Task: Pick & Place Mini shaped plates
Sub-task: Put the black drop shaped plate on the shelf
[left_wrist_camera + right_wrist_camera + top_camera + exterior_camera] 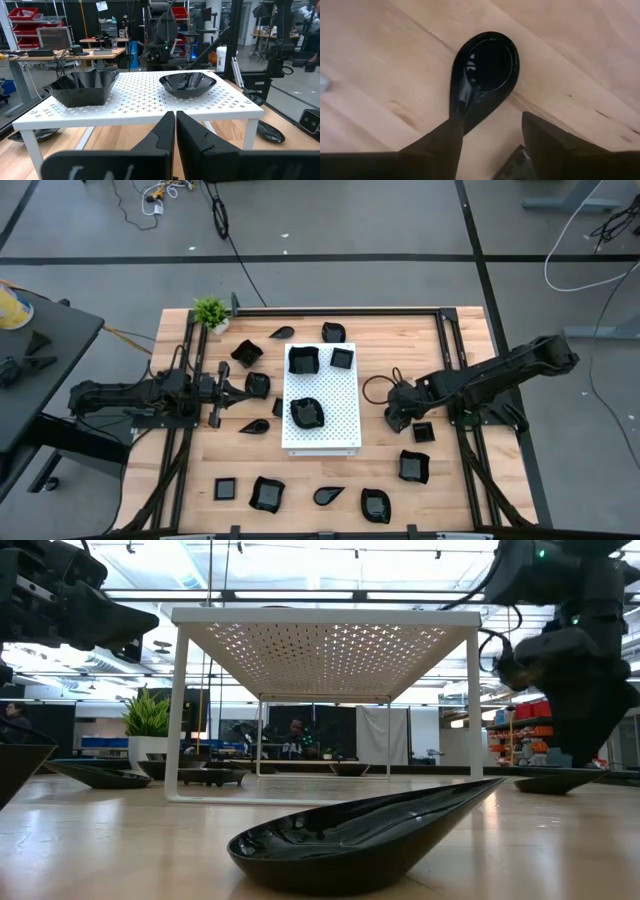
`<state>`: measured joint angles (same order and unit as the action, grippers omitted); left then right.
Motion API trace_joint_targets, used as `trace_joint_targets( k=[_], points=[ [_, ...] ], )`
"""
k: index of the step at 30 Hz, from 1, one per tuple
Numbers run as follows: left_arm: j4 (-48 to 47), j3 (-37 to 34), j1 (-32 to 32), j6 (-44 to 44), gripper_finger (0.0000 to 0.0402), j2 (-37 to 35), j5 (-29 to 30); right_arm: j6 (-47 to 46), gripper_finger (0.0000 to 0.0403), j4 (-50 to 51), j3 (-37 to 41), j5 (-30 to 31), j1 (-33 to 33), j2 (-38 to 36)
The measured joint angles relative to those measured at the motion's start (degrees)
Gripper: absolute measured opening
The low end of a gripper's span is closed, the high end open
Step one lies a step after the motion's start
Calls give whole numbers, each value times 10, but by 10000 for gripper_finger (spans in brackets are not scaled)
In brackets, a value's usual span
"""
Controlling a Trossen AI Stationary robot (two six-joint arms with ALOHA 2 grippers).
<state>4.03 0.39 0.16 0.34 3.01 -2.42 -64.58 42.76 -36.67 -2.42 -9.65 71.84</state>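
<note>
Right end effector (pixel 490 145) open, over teardrop plate (pixel 482 80)

A light wooden table (pixel 180 470) carries a white perforated board (pixel 335 420) at its centre, a small green potted plant (pixel 211 312) at the far left corner, and glossy black mini plates (pixel 267 493) scattered around the board.

Both arms are dark, nearly black, built of blocky jointed links. The left arm (pixel 130 393) runs slim, with a small crossbar bracket just behind its end effector (pixel 240 389). The right arm (pixel 500 370) is thicker, with a black cable looped beside its end effector (pixel 398 416). The right end effector's fingers (pixel 547 145) are matte black, flat-faced wedges.
</note>
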Motion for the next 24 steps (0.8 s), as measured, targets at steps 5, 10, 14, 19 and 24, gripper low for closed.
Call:
trace_joint_targets(
  k=[5,10,14,19,24],
  points=[
    [0,0,0,0,21,0,0,-25,212,-19,1,0,1,35],
    [0,0,0,0,21,0,0,-37,210,-45,1,0,1,58],
    [0,0,0,0,21,0,0,-49,206,-44,1,-1,1,66],
    [0,0,0,0,21,0,0,-55,194,-44,1,-1,1,77],
    [0,0,0,0,21,0,0,-64,172,-44,1,-12,1,93]
  ],
)
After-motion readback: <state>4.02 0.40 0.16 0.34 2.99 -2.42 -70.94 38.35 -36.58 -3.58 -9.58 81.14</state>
